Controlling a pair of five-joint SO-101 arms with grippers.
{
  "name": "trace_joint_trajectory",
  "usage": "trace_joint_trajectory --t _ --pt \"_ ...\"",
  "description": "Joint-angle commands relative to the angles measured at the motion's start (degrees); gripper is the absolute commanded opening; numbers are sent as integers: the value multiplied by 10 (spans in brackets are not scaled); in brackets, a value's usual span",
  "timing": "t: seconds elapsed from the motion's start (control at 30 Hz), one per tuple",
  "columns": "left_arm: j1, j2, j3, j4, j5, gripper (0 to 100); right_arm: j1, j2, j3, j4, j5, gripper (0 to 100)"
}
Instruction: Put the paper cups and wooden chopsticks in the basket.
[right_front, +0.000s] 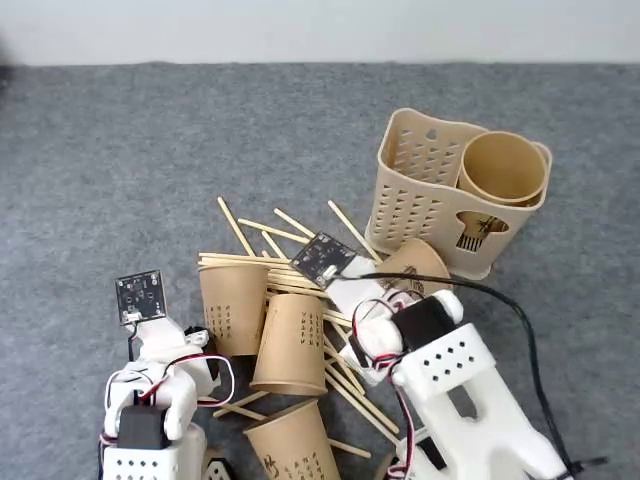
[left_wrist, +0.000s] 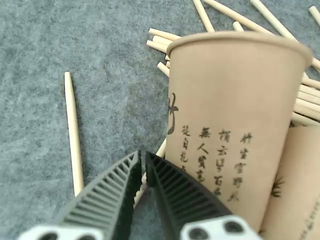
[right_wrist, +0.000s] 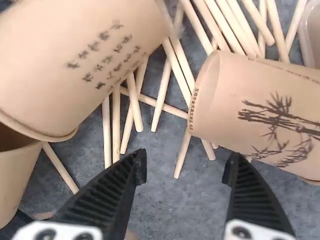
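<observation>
High view: grey felt tabletop (right_front: 120, 150), pale wall (right_front: 300, 30) at 12 o'clock. Basket (right_front: 415, 190) at 2 o'clock holds one paper cup (right_front: 500, 165). Other cups (right_front: 292, 345) and chopsticks (right_front: 230, 260) lie scattered centre to 6 o'clock. Left jaws closed, empty; right jaws open.

You're looking at matt brown paper cups (left_wrist: 235, 125) with dark print, and pale, smooth bare-wood chopsticks (left_wrist: 73, 135). The basket (right_front: 420, 190) at two o'clock is beige plastic, perforated and faintly glossy. The table (right_front: 150, 150) wears rough grey felt-like cloth. Your left hand (left_wrist: 142, 156) and right hand (right_wrist: 186, 161) have black ribbed matt plastic fingers (right_wrist: 110, 195) — the arm shells (right_front: 460, 370) are smooth white plastic.
</observation>
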Motion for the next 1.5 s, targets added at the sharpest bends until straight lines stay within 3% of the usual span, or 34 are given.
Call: trace_joint_trajectory --t 0.0,0.1,0.23,0.37,0.47,0.97,1.3,1.47 --pt "0 -7 -5 2 -3 14 2 -20 -49 22 0 152" --pt "0 -7 -5 2 -3 14 44 -20 -60 28 59 2" --pt "0 -7 -5 2 -3 14 164 -20 -60 18 137 30" --pt "0 -7 -5 2 -3 14 300 -15 -56 -56 208 9" --pt "0 -7 -5 2 -3 14 363 -15 -35 -124 252 9" --pt "0 -7 -5 2 -3 14 378 -20 200 -487 288 9" --pt "0 -7 -5 2 -3 14 422 -21 201 -504 289 9" --pt "0 -7 -5 2 -3 14 385 -21 207 -434 287 9"
